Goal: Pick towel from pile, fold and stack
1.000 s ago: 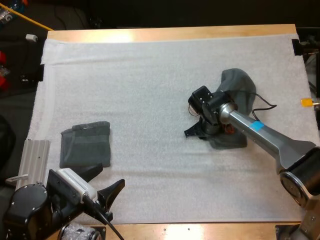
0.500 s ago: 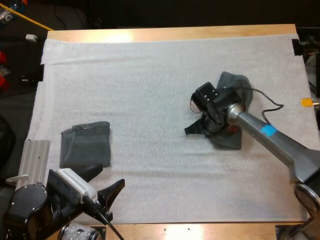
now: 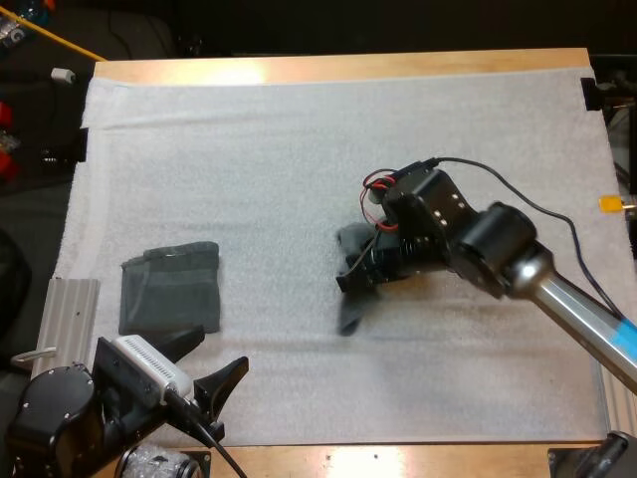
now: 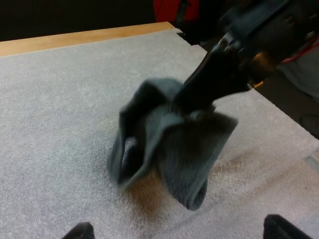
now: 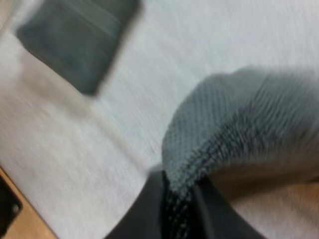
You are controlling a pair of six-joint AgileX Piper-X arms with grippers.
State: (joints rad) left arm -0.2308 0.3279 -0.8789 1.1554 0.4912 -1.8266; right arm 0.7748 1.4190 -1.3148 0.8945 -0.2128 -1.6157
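Grey-green towel (image 4: 172,149) carried leftward, right jaws clamping it

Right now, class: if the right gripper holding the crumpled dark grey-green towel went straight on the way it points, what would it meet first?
Most likely the white mat: the right gripper slants down toward it, shut on the crumpled dark grey-green towel. Depth is unclear.

White mat (image 3: 249,149) on wooden table (image 3: 348,65).

Left pincer (image 3: 217,355) spread wide, right pincer (image 3: 354,279) clamped tight
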